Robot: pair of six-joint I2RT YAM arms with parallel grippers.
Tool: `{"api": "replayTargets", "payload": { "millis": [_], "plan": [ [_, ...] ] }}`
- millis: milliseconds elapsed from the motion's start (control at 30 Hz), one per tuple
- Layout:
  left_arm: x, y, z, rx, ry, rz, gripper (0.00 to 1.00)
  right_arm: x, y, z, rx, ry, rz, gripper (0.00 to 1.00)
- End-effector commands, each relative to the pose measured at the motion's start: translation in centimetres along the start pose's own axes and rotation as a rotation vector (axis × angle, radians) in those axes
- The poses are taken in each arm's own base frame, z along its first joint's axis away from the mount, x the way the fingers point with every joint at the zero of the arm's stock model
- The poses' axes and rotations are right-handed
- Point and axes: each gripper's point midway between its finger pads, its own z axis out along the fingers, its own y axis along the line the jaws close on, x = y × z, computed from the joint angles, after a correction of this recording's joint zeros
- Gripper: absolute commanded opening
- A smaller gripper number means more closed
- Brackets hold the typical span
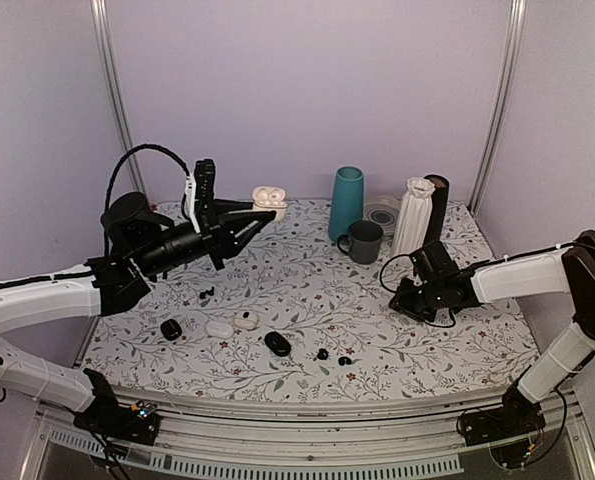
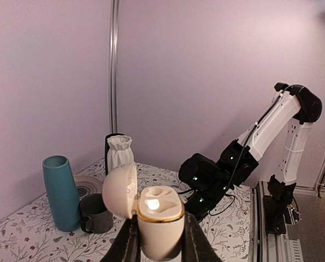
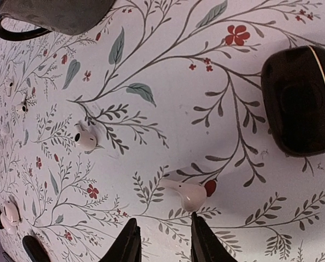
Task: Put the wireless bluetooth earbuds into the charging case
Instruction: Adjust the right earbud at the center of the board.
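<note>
The right jaws [image 3: 163,219] are partly open, and there is nothing between them. They hang low over the counter [image 3: 167,82] with their tips pointing down at it. A white earbud [image 3: 188,194] lies flat just past one tip. I cannot tell if they touch. In the right wrist view its long way runs side to side. Its round head is next to the tip, and its thin stem points away toward the left side of that view. A second white earbud [image 3: 87,139] lies farther off on the flowery cloth. A closed black case [image 3: 300,106] sits out to the other side.

Seen from above, two tiny black earbuds [image 1: 322,354] sit side by side near the front edge of the counter. They are too small to tell which way they point.

The right arm [image 1: 517,275] comes in from the right with its elbow bent and its wrist down low. The left arm [image 1: 47,300] reaches in from the left, up and over the counter toward the back. The left jaws [image 2: 161,233] are squeezed tight on a white case [image 2: 159,215]. The case stands up straight in the air, and its round lid [image 2: 119,191] is flipped open to one side.

At the back stand a gray mug [image 1: 365,242], a blue vase [image 1: 346,200] and a white vase [image 1: 414,215].
</note>
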Motion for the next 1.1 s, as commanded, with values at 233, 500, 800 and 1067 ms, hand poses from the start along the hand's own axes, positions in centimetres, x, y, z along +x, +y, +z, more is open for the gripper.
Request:
{"api": "replayTargets", "payload": {
  "millis": [233,500,800,1067],
  "plan": [
    [-0.4,0.7,-0.8,-0.036,-0.01,0.005,0.0,-1.2,0.9,0.1,-0.041,0.0,0.021,0.3],
    [-0.4,0.7,-0.8,-0.035,-0.011,0.005,0.0,-0.9,0.8,0.2,-0.041,0.012,0.031,0.3],
    [-0.3,0.8,-0.9,-0.041,-0.008,0.003,0.0,-0.5,0.2,0.3,-0.026,0.021,0.046,0.3],
    [-0.3,0.9,-0.8,-0.043,-0.007,0.003,0.0,-0.2,-0.4,0.2,-0.014,0.017,0.066,0.3]
  ]
}}
